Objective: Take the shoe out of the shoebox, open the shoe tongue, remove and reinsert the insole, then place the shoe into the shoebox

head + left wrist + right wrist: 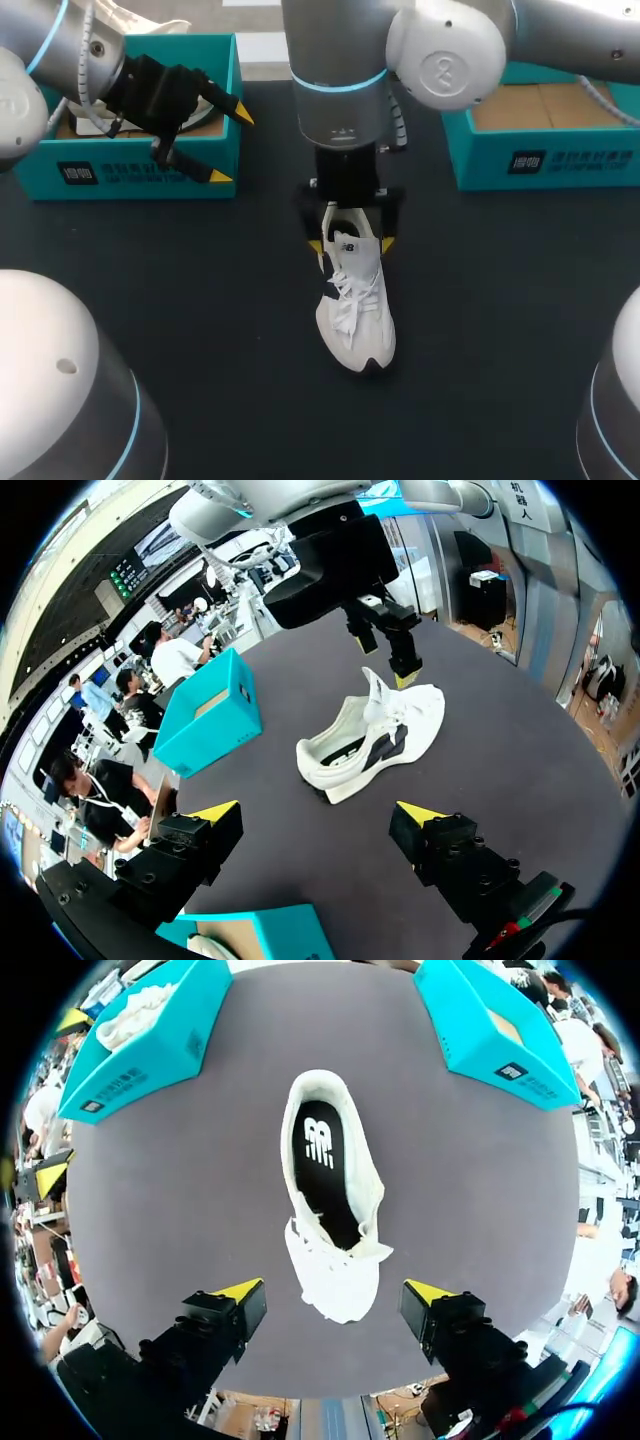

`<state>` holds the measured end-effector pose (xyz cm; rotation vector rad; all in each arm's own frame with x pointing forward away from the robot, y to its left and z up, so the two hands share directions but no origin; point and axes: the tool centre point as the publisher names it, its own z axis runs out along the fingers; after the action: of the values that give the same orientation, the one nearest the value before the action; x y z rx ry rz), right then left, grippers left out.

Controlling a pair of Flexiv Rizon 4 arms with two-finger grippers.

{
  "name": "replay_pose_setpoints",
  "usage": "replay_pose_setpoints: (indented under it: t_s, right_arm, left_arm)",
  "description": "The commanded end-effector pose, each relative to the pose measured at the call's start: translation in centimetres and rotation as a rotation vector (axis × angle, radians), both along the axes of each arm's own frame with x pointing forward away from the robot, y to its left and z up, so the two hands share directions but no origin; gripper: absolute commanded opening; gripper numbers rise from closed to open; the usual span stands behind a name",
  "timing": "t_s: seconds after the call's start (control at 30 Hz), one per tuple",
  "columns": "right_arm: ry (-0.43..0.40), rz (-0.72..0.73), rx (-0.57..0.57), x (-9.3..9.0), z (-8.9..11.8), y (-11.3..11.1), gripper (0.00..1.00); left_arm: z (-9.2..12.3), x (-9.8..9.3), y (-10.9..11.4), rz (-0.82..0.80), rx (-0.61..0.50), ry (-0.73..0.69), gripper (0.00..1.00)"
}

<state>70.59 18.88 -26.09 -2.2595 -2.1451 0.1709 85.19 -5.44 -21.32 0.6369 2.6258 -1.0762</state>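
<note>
Head view, centre – a white shoe (355, 310) lies on the dark worktop (200, 320), out of either box, toe toward the lower edge. The right arm (340, 90) enters from the upper right and reaches to the middle. The right jaws hang over the heel end, released, with one yellow fingertip (388, 243) on either side and nothing gripped. In the right wrist view the shoe (335, 1210) lies ahead of the spread fingertips (240, 1289), its black insole (322, 1160) seated inside. Upper left – the left arm (60, 50) holds the left jaws released and empty over a teal shoebox (130, 170) with white contents. Upper right – a second teal shoebox (540, 150) shows a brown floor.
</note>
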Motion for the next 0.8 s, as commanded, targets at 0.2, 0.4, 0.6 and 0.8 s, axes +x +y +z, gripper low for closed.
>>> replay_pose_setpoints:
  t_s: [0.2, 0.4, 0.6, 0.8]
  right_arm:
    - [0.022, -0.013, 0.063, -1.4, -2.4, -0.3, 0.30]
    - [0.009, 0.018, 0.086, 0.2, -3.5, -0.7, 0.29]
    - [0.016, 0.087, 0.090, 2.8, -4.3, -1.2, 0.30]
    - [-0.008, 0.130, 0.080, 3.6, -3.2, -0.9, 0.33]
  left_arm:
    - [0.0, -0.1, 0.0, 0.001, 0.003, -0.001, 1.00]
    - [0.0, -0.1, 0.0, 0.001, 0.003, -0.001, 1.00]
    - [0.0, -0.1, 0.0, 0.001, 0.003, -0.001, 1.00]
    - [0.0, -0.1, 0.0, 0.001, 0.003, -0.001, 1.00]
